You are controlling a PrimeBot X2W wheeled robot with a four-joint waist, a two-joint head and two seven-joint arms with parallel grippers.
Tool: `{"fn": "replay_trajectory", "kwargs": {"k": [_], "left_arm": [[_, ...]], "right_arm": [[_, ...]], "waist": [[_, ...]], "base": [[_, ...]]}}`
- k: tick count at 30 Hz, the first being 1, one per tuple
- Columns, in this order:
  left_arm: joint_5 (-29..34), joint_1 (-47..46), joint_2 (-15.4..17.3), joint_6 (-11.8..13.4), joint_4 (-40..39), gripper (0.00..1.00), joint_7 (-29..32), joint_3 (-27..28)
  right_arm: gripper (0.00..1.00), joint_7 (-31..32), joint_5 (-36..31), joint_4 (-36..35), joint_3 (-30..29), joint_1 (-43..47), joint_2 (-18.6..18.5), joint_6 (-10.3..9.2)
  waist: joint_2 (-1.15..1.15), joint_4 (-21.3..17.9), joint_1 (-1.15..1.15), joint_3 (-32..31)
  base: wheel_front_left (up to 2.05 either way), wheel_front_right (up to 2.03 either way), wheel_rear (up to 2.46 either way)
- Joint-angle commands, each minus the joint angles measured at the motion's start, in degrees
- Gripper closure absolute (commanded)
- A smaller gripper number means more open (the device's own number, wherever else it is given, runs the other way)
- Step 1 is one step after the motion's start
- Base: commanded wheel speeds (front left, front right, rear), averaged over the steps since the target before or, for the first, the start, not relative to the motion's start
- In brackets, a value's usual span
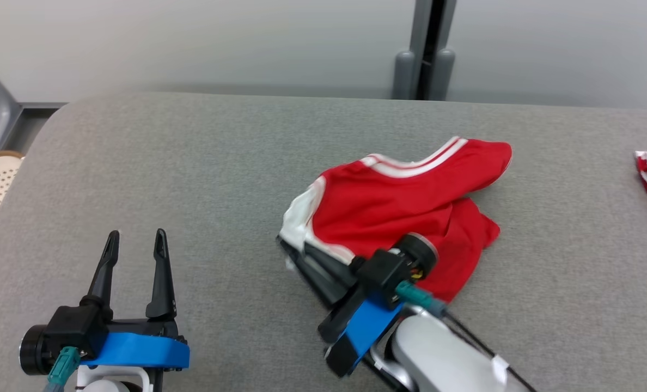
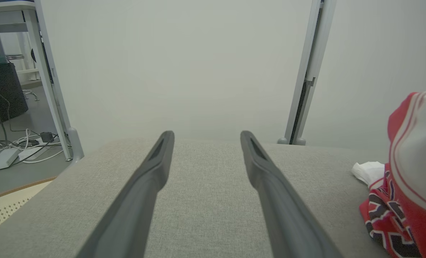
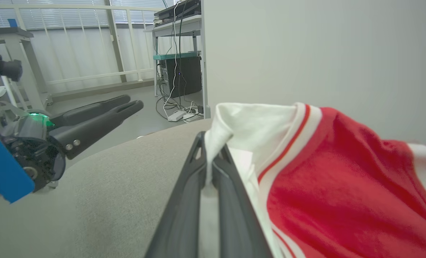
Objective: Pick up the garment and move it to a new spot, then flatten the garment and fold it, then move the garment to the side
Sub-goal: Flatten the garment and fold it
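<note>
Red-and-white garment [image 1: 400,201] pinched by closed right hand [image 1: 286,246]; left hand [image 1: 137,235] gapes empty.

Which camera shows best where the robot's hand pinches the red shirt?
The right wrist view: close up, the right gripper is shut on the white edge of the red shirt. The head view shows most of the shirt, but the pinch looks small. The left wrist view shows part of the shirt at its right side.
</note>
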Motion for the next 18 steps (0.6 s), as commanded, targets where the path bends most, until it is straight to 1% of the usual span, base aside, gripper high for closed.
{"fn": "replay_trajectory", "kwargs": {"k": [1,7,12,13,15,16,18], "left_arm": [[-0.5,0.0,0.2,0.5,0.0,0.00,-0.2,-0.2],[-1.3,-0.3,0.2,1.0,0.3,0.00,-0.2,-0.9],[-1.7,-0.1,0.2,1.3,0.4,0.00,-0.2,-0.9],[-1.7,0.0,0.2,1.4,0.4,0.00,-0.2,-0.8],[-1.7,0.2,0.2,1.5,0.5,0.00,-0.2,-0.7],[-1.7,0.2,0.2,1.7,0.5,0.00,-0.2,-0.6],[-1.6,0.2,0.2,1.7,0.6,0.00,-0.2,-0.4]], "right_arm": [[1.00,-0.1,1.8,1.3,4.0,-1.4,0.0,-0.04],[1.00,0.4,6.5,5.3,17.4,-2.0,0.1,-0.04],[1.00,0.7,10.3,7.5,25.6,-2.3,0.1,-0.04],[0.96,0.7,11.0,7.8,26.8,-2.5,0.1,-0.04],[0.60,0.5,11.9,8.2,28.0,-3.0,0.0,-0.04],[0.00,0.4,12.1,8.4,28.1,-3.2,0.1,-0.04],[0.00,0.2,12.1,8.8,27.4,-3.6,0.1,-0.04]], "waist": [[0.00,1.9,0.00,0.7],[0.00,4.3,0.00,1.7],[0.00,4.7,0.00,2.2],[0.00,4.6,0.00,2.3],[0.00,4.1,0.00,2.3],[0.00,3.9,0.00,2.3],[0.00,3.1,0.00,2.1]], "base": [[0.00,0.00,0.00],[0.00,0.00,0.00],[0.00,0.00,0.00],[0.00,0.00,0.00],[0.00,0.00,0.00],[0.00,0.00,0.00],[0.00,0.00,0.00]]}}
